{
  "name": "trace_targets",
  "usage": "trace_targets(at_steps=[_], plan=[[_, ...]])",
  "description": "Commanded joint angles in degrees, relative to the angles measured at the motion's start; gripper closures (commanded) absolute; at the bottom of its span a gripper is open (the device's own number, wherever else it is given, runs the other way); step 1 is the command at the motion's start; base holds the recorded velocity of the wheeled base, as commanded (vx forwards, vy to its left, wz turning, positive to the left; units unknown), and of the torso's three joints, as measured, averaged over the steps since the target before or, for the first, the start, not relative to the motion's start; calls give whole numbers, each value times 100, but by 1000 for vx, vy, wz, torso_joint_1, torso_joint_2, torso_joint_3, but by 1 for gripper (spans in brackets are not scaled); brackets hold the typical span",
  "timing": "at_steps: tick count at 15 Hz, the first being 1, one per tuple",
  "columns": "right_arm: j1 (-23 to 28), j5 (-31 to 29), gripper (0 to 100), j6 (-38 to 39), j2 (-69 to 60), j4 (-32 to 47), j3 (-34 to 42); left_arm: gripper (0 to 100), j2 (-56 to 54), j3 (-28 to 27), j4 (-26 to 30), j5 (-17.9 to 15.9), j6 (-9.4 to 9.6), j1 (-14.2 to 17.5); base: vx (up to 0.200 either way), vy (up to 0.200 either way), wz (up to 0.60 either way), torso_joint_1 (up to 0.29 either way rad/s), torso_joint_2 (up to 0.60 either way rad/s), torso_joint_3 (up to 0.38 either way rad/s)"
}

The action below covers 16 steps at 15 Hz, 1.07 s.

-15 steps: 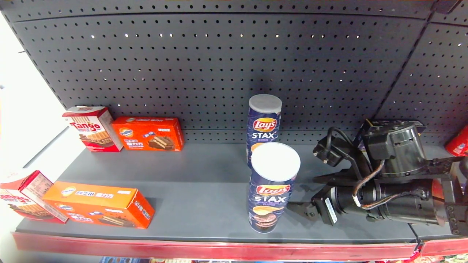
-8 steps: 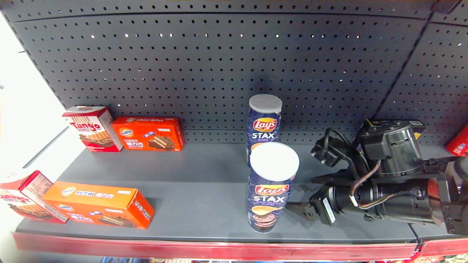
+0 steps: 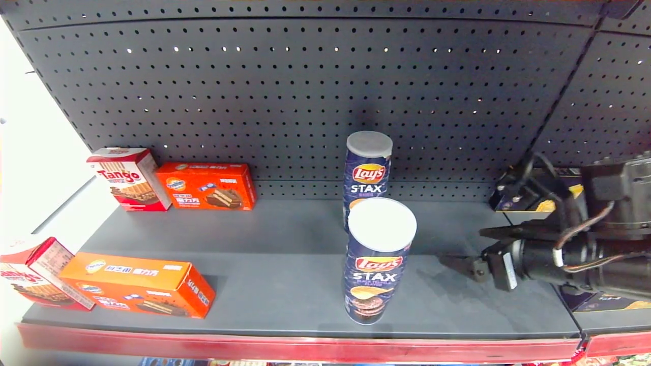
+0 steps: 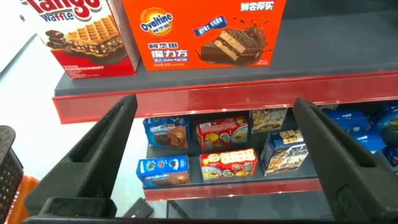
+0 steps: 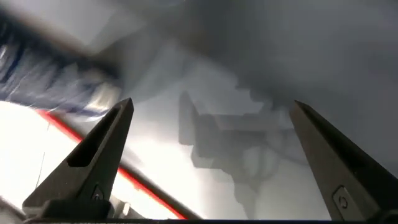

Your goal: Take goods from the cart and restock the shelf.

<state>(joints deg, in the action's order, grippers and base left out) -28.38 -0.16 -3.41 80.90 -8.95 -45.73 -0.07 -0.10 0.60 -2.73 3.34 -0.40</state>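
Grey shelf (image 3: 285,264) — perforated back panel (image 3: 305,91) behind.

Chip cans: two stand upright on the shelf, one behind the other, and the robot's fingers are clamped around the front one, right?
Not clamped. The head view shows the right gripper with its fingers open, beside the front can and apart from it. The rest is right.

A front can (image 3: 379,262) stood upright near the red edge of the shelf (image 3: 285,277), with a back can (image 3: 367,168) just behind it by the pegboard (image 3: 285,101). The right gripper (image 3: 465,247) hung beside the front can, apart from it, its fingers spread. Two wafer boxes (image 3: 129,178) and two orange boxes (image 3: 137,284) sat at the left end.
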Motion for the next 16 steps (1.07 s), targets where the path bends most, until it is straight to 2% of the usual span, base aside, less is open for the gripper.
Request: trace_targets(at_steps=[1,3,5,8,11,12,13,15,16], plan=[[1203,25,0,-19,-1691,-2,389,0,7,1,2,1,0,-4,0,0,0,0,0,0],[2267,60,0,-28,-3001,-2,1022,0,7,1,2,1,9,5,0,0,0,0,0,0],[2689,-37,0,-28,-4495,42,1787,0,7,1,2,1,9,5,0,0,0,0,0,0],[2838,-125,0,-72,-5857,139,2516,0,7,1,2,1,9,-4,0,0,0,0,0,0],[2873,-151,0,-72,-7501,1378,3035,0,7,1,2,-35,26,-4,0,0,0,0,0,0],[2864,-397,0,-45,-7773,1607,3298,0,7,1,2,-35,26,-4,0,0,0,0,0,0],[2856,-441,0,-37,-7808,1589,3316,0,7,1,-7,-35,26,-4,0,0,0,0,0,0],[2750,-1065,0,60,-8055,930,4388,0,7,1,-7,-35,26,-4,0,0,0,0,0,0],[2741,-687,0,210,-8055,438,4573,0,7,1,-7,-35,18,5,0,0,0,0,0,0]])
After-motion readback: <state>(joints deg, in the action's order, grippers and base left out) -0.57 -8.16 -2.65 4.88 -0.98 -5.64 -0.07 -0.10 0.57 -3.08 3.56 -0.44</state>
